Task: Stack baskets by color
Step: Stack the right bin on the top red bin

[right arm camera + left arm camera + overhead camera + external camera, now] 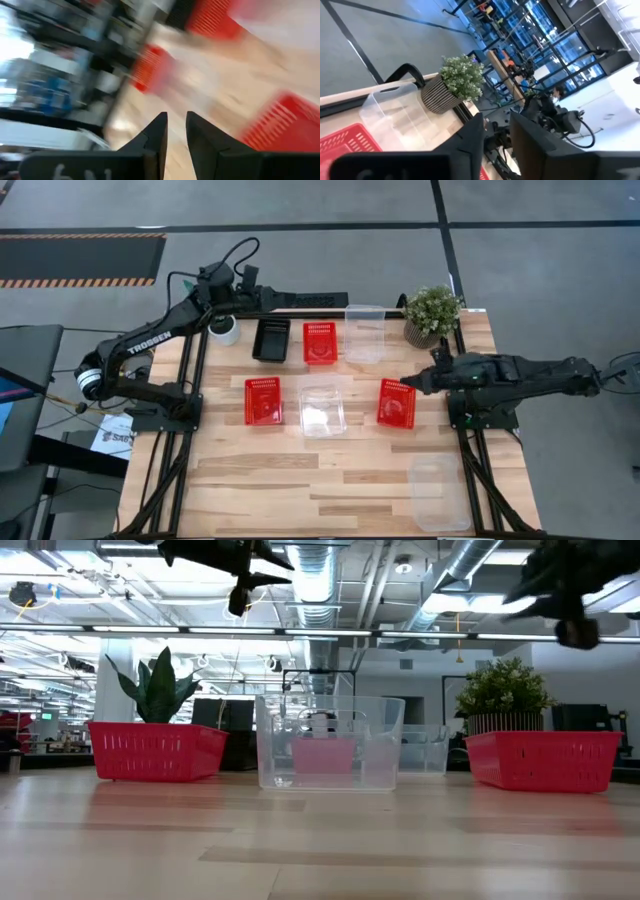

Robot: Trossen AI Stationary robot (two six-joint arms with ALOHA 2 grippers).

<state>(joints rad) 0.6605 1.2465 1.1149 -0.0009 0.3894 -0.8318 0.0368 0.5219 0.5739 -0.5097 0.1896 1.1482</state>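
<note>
Baskets are spread over the desk [260, 475]: 3 red, at [320, 342], [263, 401] and [396, 403]; 3 clear, at [365, 332], [323, 410] and [438, 493]; 1 black basket [271, 338] at the far left. Right pincer [418, 381], slightly open and empty, hangs just beside the right red basket. Left pincer [272, 298] hovers above the far edge; I cannot tell its spread.

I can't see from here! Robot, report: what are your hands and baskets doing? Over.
Right hand slightly open, empty, by a red basket. Left hand above the black basket. Nothing stacked yet, nothing blocking.
</note>
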